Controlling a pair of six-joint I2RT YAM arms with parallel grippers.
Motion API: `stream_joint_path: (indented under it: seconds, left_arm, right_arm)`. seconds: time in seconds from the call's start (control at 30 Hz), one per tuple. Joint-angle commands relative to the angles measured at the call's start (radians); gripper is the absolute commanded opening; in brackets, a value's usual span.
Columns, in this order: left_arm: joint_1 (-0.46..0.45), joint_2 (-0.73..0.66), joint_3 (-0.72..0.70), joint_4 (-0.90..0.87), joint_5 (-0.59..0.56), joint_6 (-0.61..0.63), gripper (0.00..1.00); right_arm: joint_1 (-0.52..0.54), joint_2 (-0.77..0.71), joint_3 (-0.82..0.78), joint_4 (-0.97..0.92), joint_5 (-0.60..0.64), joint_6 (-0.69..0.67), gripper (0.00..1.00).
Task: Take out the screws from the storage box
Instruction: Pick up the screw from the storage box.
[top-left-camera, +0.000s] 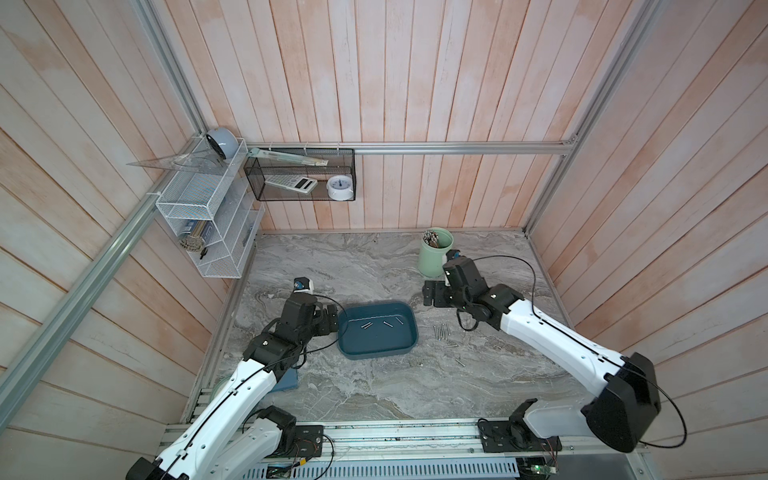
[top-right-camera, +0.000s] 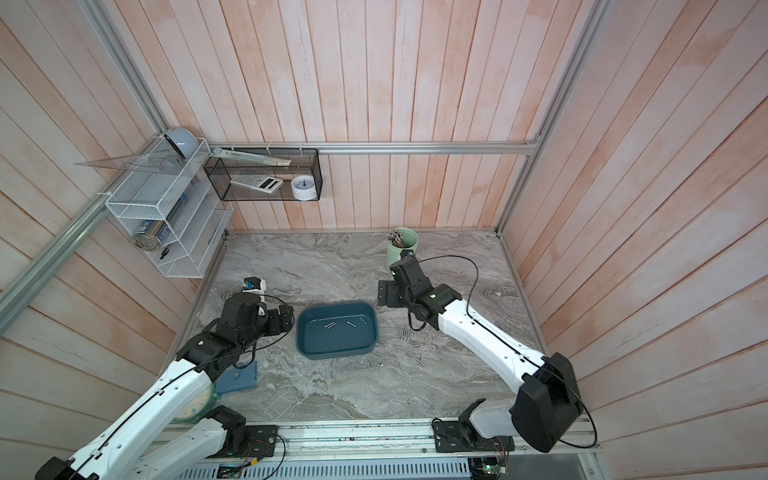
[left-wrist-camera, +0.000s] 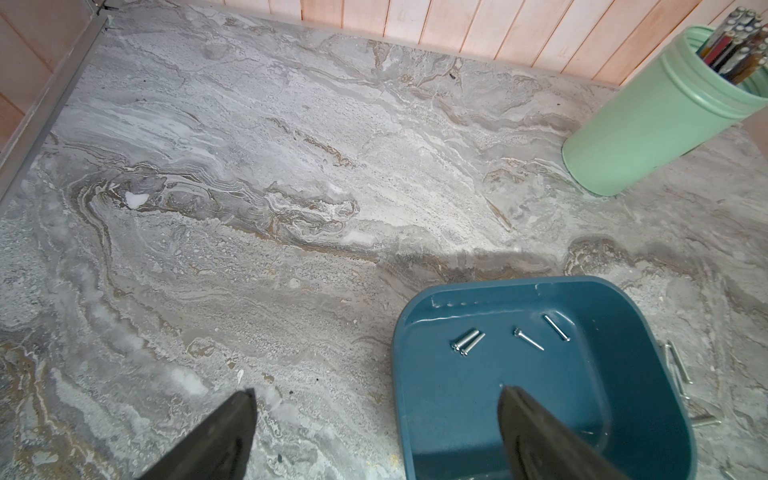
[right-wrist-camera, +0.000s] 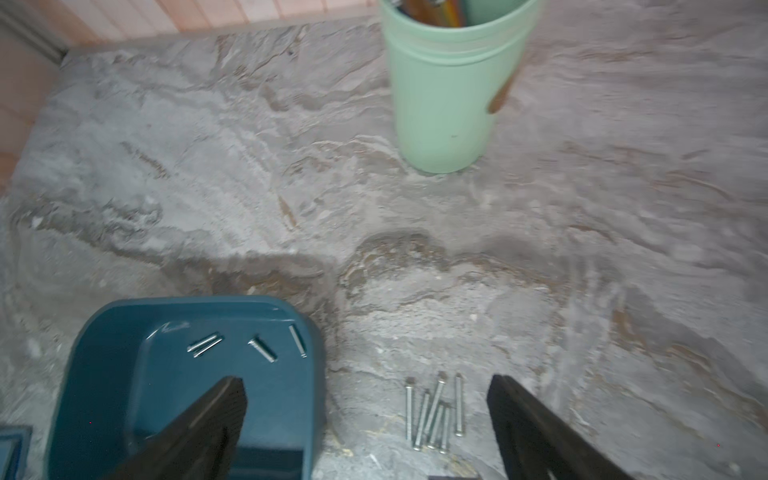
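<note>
**Top views.** The storage box (top-left-camera: 376, 352) sits mid-surface (top-left-camera: 374, 399), left of centre. Four screws (top-left-camera: 387, 324) lie on its floor toward the far side. A loose cluster (top-left-camera: 441, 331) lies on the surface just right of the box, with a few strays nearer. The left end effector (top-left-camera: 334, 320) hangs at the box's left wall. The right end effector (top-left-camera: 432, 294) hovers off the far-right corner, near the green cup (top-left-camera: 435, 259). I judge the task well past half, and this moment a gap between picks.

**Left wrist.** The jaws are spread wide with nothing between them. One finger is over the box floor and one over bare surface. Two screws touch side by side; two lie singly.

**Right wrist.** The view is blurred. The jaws are released and empty, one finger above the box's right end, the other past the loose cluster.

**Next move, as I judge it.** Descend into the box for a single screw and close across its shank on the slick floor. The touching pair may roll or come up together.

**Writing.** None is readable. The calculator (top-left-camera: 291, 184) and clock (top-left-camera: 340, 188) in the mesh basket (top-left-camera: 305, 199) are too small.
</note>
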Motion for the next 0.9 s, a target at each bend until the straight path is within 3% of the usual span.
stream_joint_path:
  seconds: [0.0, 0.17, 0.3, 0.47, 0.87]
  left_arm:
    - [-0.002, -0.016, 0.006, -0.002, -0.017, 0.013, 0.96]
    - [-0.002, -0.015, 0.006, -0.003, -0.015, 0.014, 0.96]
    - [-0.002, -0.016, 0.006, -0.002, -0.012, 0.017, 0.96]
    - [-0.002, -0.022, 0.002, 0.002, -0.010, 0.016, 0.96]
    - [-0.002, -0.014, 0.003, 0.000, -0.009, 0.015, 0.96]
  right_arm:
    - [0.083, 0.118, 0.112, -0.063, -0.034, -0.034, 0.90]
    - [0.188, 0.324, 0.279, -0.144, -0.004, -0.086, 0.66]
    - [0.203, 0.472, 0.405, -0.245, -0.040, -0.129, 0.51]
    - [0.201, 0.636, 0.562, -0.405, -0.061, -0.167, 0.42]
    - [0.184, 0.709, 0.503, -0.342, -0.103, -0.171, 0.32]
